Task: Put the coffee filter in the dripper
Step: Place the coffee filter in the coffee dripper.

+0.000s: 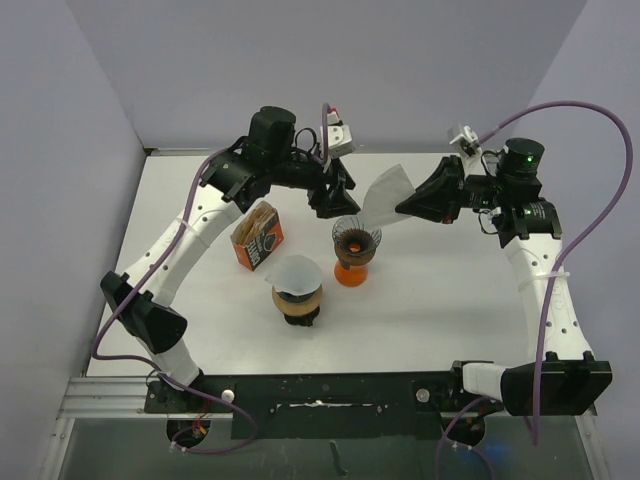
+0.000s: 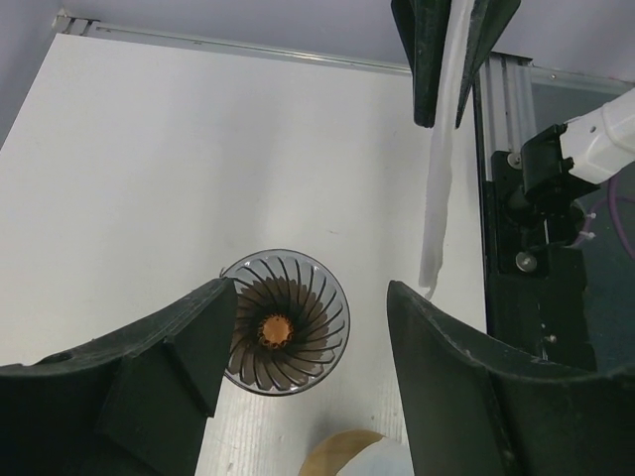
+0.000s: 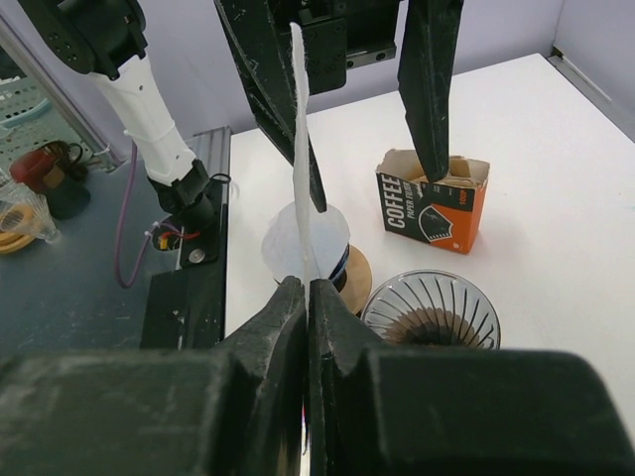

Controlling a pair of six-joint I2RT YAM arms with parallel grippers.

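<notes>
The white coffee filter (image 1: 386, 189) hangs pinched flat in my shut right gripper (image 1: 402, 210), up and to the right of the dripper. In the right wrist view the filter (image 3: 301, 149) stands edge-on out of the closed jaws of the right gripper (image 3: 309, 290). The dripper (image 1: 355, 238), ribbed glass on an orange base, stands upright mid-table, with nothing inside it in the left wrist view (image 2: 286, 322). My left gripper (image 1: 335, 203) hovers just behind and above it, open and holding nothing (image 2: 310, 307). The filter (image 2: 442, 178) hangs to the dripper's right.
An orange coffee-filter box (image 1: 258, 236) stands left of the dripper. In front of it is a carafe with a wooden collar and a white cone on top (image 1: 298, 288). The table's black front rail (image 1: 330, 390) carries both arm bases.
</notes>
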